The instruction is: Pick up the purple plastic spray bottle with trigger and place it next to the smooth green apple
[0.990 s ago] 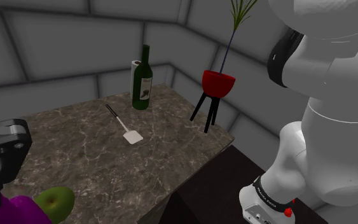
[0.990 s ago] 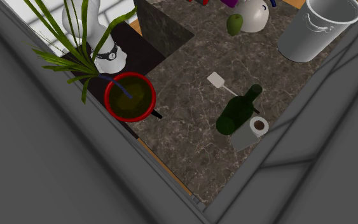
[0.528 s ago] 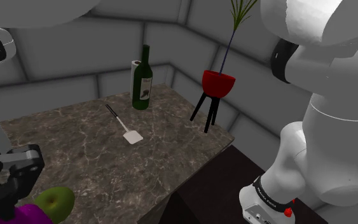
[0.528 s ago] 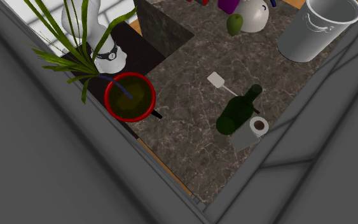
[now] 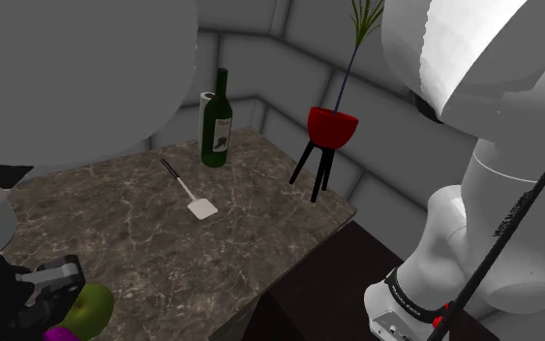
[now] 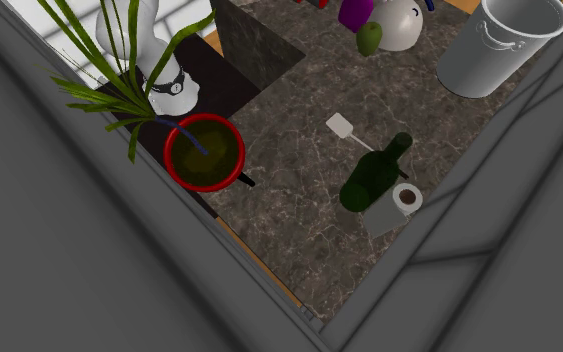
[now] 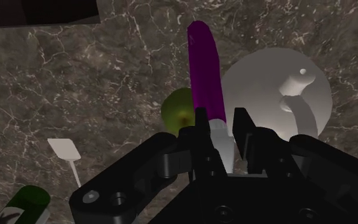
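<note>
gripper prob. clasping purple bottle, beside apple

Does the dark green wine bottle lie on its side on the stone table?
No, in the shoulder view the wine bottle stands upright on the table, neck pointing up.

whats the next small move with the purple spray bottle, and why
Probably ease the gripper straight down a little. Its fingers clasp the pale neck of the purple spray bottle, which hangs beside the round green apple, but whether its base touches the dark marbled table top cannot be told, so releasing now risks a tip.
</note>
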### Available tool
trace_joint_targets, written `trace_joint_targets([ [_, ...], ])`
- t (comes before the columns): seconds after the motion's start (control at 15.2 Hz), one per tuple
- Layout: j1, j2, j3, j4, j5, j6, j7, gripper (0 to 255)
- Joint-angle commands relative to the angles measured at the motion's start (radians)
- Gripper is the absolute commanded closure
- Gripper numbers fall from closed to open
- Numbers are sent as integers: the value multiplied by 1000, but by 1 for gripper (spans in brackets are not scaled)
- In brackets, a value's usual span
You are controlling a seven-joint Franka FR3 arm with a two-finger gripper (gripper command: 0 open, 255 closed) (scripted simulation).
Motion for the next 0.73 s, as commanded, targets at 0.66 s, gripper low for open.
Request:
trace_joint_targets([
  [0.66,-8,5,-4,-65,-6,68,12,255],
])
